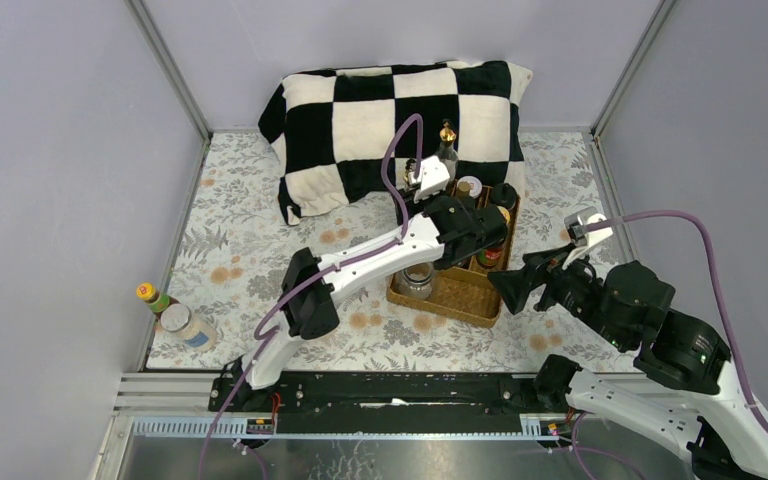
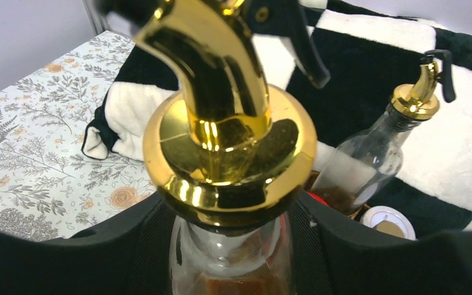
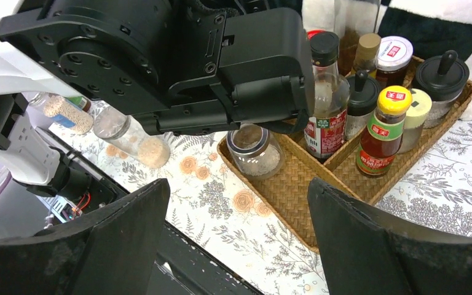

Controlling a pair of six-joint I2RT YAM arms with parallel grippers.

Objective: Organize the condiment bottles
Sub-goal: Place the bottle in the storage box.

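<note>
Honestly, the left pincer (image 2: 233, 261) pinches the gold-topped bottle (image 2: 227, 153) at its neck, near the far end of the tray (image 3: 270, 200). It could swing and topple the twin bottle (image 2: 369, 166) (the right pincer (image 3: 239, 246) hangs spread).

The cushion (image 1: 390, 110) is chequered black and white. The desk (image 1: 250, 230) wears a white cloth printed with grey leaf sprigs and small orange flowers. The wicker tray (image 3: 295, 190) is warm brown. The gold-topped bottle (image 2: 227, 153) has a mirror-bright gold spout with a black lever, over clear glass and amber liquid. The second gold-topped bottle (image 2: 369, 166) shows dark brown at its base. The yellow-capped bottle (image 3: 384, 129) has a green neck band and a red label over reddish-brown liquid. The black-capped bottle (image 3: 327, 98) carries a red label. One jar lid (image 3: 394, 54) is red and white. The right hand (image 3: 236, 196) is matt black, and the cables (image 1: 660, 213) are purple.
</note>
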